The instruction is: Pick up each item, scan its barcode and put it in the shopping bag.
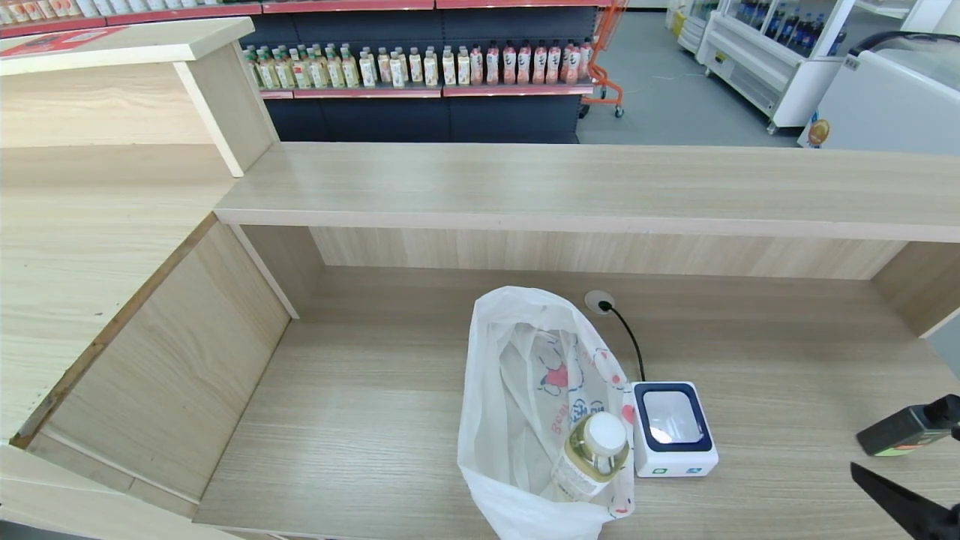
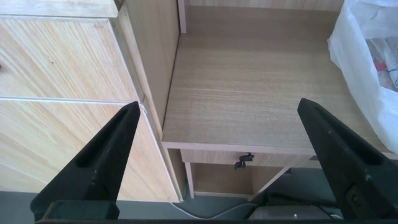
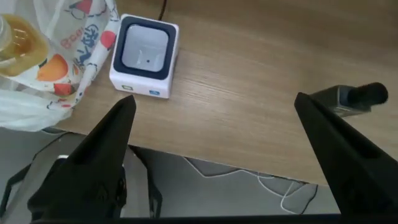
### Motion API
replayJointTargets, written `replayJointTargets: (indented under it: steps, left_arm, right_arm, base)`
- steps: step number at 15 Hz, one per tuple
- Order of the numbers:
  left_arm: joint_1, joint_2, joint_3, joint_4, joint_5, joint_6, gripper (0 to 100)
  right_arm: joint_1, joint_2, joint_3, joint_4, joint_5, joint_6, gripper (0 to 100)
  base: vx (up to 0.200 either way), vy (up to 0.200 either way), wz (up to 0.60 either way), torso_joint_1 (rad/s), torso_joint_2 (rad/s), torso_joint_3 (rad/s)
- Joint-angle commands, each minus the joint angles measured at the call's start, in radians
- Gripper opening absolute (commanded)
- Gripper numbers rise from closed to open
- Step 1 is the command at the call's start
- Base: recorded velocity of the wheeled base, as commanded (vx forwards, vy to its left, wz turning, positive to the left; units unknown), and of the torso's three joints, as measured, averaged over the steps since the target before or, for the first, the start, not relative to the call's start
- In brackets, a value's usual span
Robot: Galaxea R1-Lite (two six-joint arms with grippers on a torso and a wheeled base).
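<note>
A white plastic shopping bag [image 1: 517, 390] stands open at the middle of the wooden counter [image 1: 360, 420]. Inside it leans a clear bottle [image 1: 592, 454] of yellowish drink with a white cap. Just right of the bag sits the white scanner [image 1: 673, 427] with a dark-framed window. A dark bottle-like item [image 1: 904, 430] lies on its side at the counter's right end. One finger [image 1: 896, 499] of my right gripper shows just in front of that item. My right gripper [image 3: 221, 155] is open and holds nothing, over the front edge between the scanner [image 3: 145, 56] and the dark item [image 3: 348, 99]. My left gripper [image 2: 221, 155] is open, high, off the counter's front left corner, with the bag [image 2: 367, 62] far off.
A raised shelf [image 1: 585, 187] runs along the back of the counter, and a wooden side wall [image 1: 172, 360] closes its left. A black cable [image 1: 630, 337] runs from a hole in the counter to the scanner. Bare counter lies left of the bag.
</note>
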Motion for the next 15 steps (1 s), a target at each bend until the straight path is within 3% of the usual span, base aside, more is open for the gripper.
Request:
replayJointTargets:
  steps: [1, 4, 8, 15]
  left_arm:
    - [0.000, 0.000, 0.000, 0.000, 0.000, 0.000, 100]
    - [0.000, 0.000, 0.000, 0.000, 0.000, 0.000, 100]
    - [0.000, 0.000, 0.000, 0.000, 0.000, -0.003, 100]
    - [0.000, 0.000, 0.000, 0.000, 0.002, -0.002, 100]
  right_arm:
    - [-0.031, -0.198, 0.008, 0.097, -0.033, -0.006, 100]
    - [-0.057, -0.278, 0.008, 0.195, -0.122, -0.006, 100]
    - [-0.062, -0.412, 0.006, 0.347, -0.128, -0.003, 100]
    - [-0.062, -0.454, 0.006, 0.387, -0.125, 0.001, 100]
  base:
    - [0.000, 0.000, 0.00, 0.000, 0.00, 0.000]
    - [0.000, 0.000, 0.00, 0.000, 0.00, 0.000]
    - [0.000, 0.000, 0.00, 0.000, 0.00, 0.000]
    - [0.000, -0.200, 0.00, 0.006, 0.00, 0.006]
